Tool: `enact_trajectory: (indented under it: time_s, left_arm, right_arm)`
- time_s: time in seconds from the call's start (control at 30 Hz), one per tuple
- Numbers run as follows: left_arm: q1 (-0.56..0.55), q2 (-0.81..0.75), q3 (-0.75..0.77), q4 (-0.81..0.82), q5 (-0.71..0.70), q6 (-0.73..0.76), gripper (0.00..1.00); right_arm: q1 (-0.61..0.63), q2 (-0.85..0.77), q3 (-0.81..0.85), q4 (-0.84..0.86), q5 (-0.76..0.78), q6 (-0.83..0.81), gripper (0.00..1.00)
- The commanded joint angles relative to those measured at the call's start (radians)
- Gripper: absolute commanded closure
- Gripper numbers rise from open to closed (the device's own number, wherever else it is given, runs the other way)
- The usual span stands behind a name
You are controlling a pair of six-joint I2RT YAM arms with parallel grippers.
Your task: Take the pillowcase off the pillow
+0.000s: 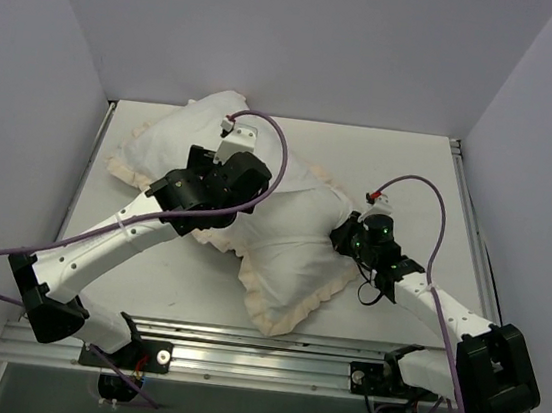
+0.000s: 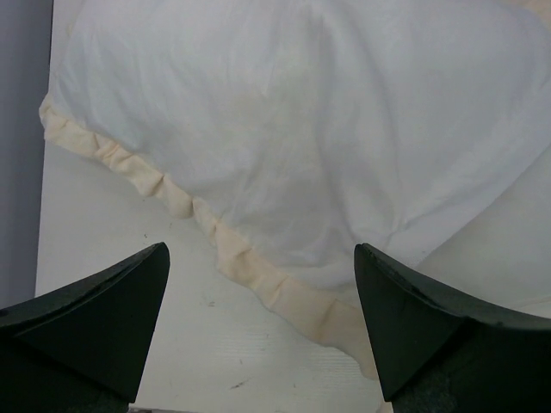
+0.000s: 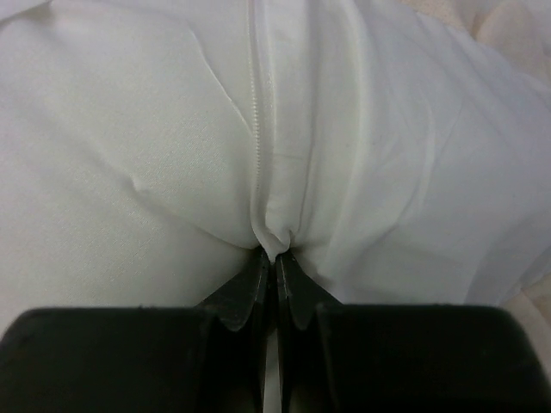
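The pillowcase lies across the table with its white reverse side up and its cream frill around the edges. No dark face shows. A plump white bulge at the back left may be the pillow; I cannot tell it apart from the cover. My right gripper is shut on a fold of white pillowcase fabric beside a zipper seam; in the right wrist view the gripper pinches that fold. My left gripper is open and empty; in the left wrist view it hovers over the frill.
Bare white table shows beside the frill at the left. Grey walls close in the left, back and right sides. An aluminium rail runs along the near edge by the arm bases. Purple cables loop above the arms.
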Motion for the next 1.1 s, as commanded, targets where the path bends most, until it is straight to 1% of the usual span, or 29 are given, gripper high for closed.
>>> enact_trajectory:
  time_s: [0.0,0.07,0.1,0.17,0.2,0.27,0.33,0.37,0.4,0.43,0.47,0.5,0.53,0.6,0.63,0.7,0.73,0.77,0.8,0.83,0.9,0.93,1.0,1.07]
  left_arm:
    - [0.059,-0.062,-0.018,-0.063,0.029,0.038,0.03]
    - [0.088,-0.076,-0.016,-0.080,0.051,0.056,0.03]
    - [0.124,-0.080,-0.015,-0.103,0.058,0.062,0.03]
    - [0.160,-0.093,-0.012,-0.146,0.030,0.075,0.03]
    - [0.174,-0.096,-0.013,-0.159,-0.045,0.079,0.03]
    - [0.174,-0.108,-0.021,-0.181,-0.119,0.079,0.03]
    - [0.191,-0.132,-0.016,-0.150,0.022,0.085,0.02]
    - [0.201,-0.195,-0.051,-0.037,0.104,0.101,0.02]
    - [0.209,-0.229,-0.080,0.028,0.181,0.110,0.02]
    - [0.218,-0.290,-0.109,0.083,0.291,0.116,0.02]
    - [0.218,-0.307,-0.152,0.166,0.331,0.112,0.02]
    - [0.220,-0.315,-0.157,0.183,0.360,0.099,0.02]
    - [0.217,-0.309,-0.156,0.196,0.418,0.064,0.02]
    - [0.214,-0.282,-0.131,0.214,0.488,0.036,0.02]
    - [0.199,-0.243,-0.118,0.223,0.541,0.006,0.01]
    - [0.156,-0.205,-0.076,0.248,0.566,-0.019,0.01]
    - [0.127,-0.164,-0.061,0.262,0.562,-0.030,0.00]
    - [0.063,-0.137,-0.042,0.286,0.533,-0.039,0.00]
    - [0.035,-0.113,-0.003,0.297,0.523,-0.043,0.05]
    - [0.013,-0.055,0.020,0.308,0.516,-0.048,0.06]
    - [-0.022,0.008,0.062,0.306,0.488,-0.063,0.09]
    - [-0.025,0.065,0.088,0.305,0.479,-0.071,0.09]
    - [-0.027,0.114,0.094,0.334,0.451,-0.079,0.12]
    - [-0.027,0.195,0.131,0.334,0.448,-0.082,0.12]
  right_arm:
    - [0.009,-0.018,0.002,-0.022,-0.008,-0.017,1.00]
    - [0.009,-0.019,-0.001,-0.023,-0.007,-0.015,1.00]
    - [0.008,-0.016,-0.001,-0.023,-0.007,-0.015,1.00]
    - [0.008,-0.018,-0.002,-0.026,-0.007,-0.017,1.00]
    - [0.009,-0.016,-0.001,-0.029,-0.007,-0.018,1.00]
    - [0.009,-0.022,-0.004,-0.032,-0.002,-0.023,1.00]
    - [0.008,-0.024,-0.005,-0.034,0.001,-0.024,1.00]
    - [0.009,-0.022,-0.007,-0.035,0.001,-0.026,1.00]
    - [0.009,-0.022,-0.005,-0.037,0.001,-0.026,1.00]
    - [0.008,-0.024,-0.004,-0.041,-0.001,-0.026,1.00]
    - [0.009,-0.031,-0.002,-0.045,-0.002,-0.026,1.00]
    - [0.009,-0.036,0.001,-0.048,-0.001,-0.026,1.00]
    - [0.009,-0.042,0.001,-0.057,0.004,-0.026,1.00]
    - [0.008,-0.061,0.006,-0.068,0.019,-0.027,1.00]
    - [0.008,-0.070,0.007,-0.074,0.022,-0.030,1.00]
    - [0.008,-0.073,0.007,-0.077,0.028,-0.032,1.00]
    - [0.009,-0.071,0.007,-0.077,0.028,-0.032,1.00]
    - [0.008,-0.068,0.006,-0.077,0.028,-0.030,1.00]
    - [0.008,-0.068,0.006,-0.077,0.028,-0.029,1.00]
    - [0.008,-0.067,0.003,-0.074,0.027,-0.024,1.00]
    - [0.009,-0.068,0.001,-0.068,0.025,-0.021,1.00]
    - [0.009,-0.071,-0.001,-0.065,0.027,-0.018,1.00]
    - [0.009,-0.073,-0.001,-0.063,0.031,-0.015,1.00]
    - [0.008,-0.077,-0.001,-0.057,0.039,-0.009,1.00]
